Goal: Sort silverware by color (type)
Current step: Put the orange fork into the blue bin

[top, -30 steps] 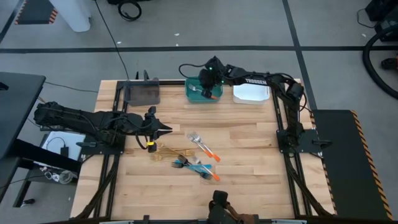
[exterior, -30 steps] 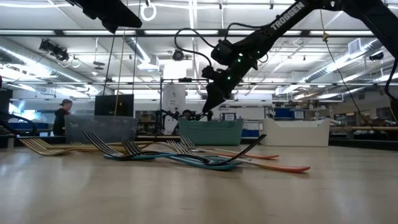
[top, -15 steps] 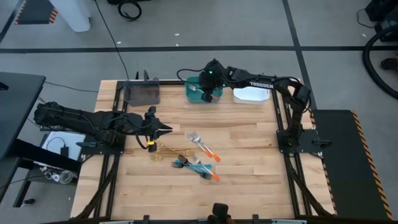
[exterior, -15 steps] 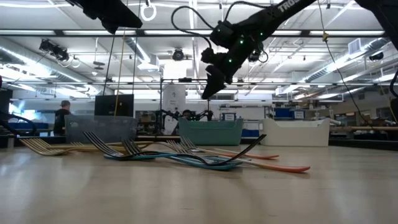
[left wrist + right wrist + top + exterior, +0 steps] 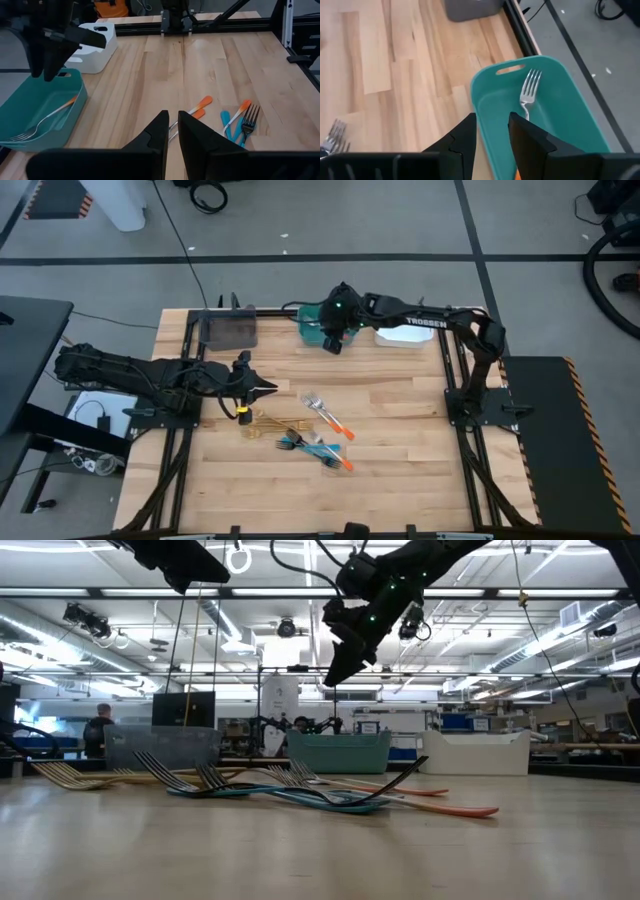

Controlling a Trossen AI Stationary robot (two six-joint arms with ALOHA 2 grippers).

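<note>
The silverware lies in a loose heap (image 5: 312, 430) near the table's middle: gold forks (image 5: 262, 423), orange-handled forks (image 5: 330, 417) and blue-handled pieces (image 5: 226, 122). One orange-handled fork (image 5: 527, 92) lies flat inside the teal bin (image 5: 315, 320). My right gripper (image 5: 492, 135) hangs open and empty above that bin's near rim; the low view shows it high over the table (image 5: 330, 678). My left gripper (image 5: 268, 389) waits shut at mid-left, pointing toward the heap, holding nothing (image 5: 173, 135).
A grey bin (image 5: 230, 328) stands to the left of the teal one and a white bin (image 5: 405, 330) to its right, all along the far edge. Bare wood lies between the bins and the heap, and along the table's right side (image 5: 410, 440).
My right gripper has risen out of the teal bin and drawn slightly toward the table's near edge, its fingers staying apart. The orange-handled fork stays lying in the bin.
</note>
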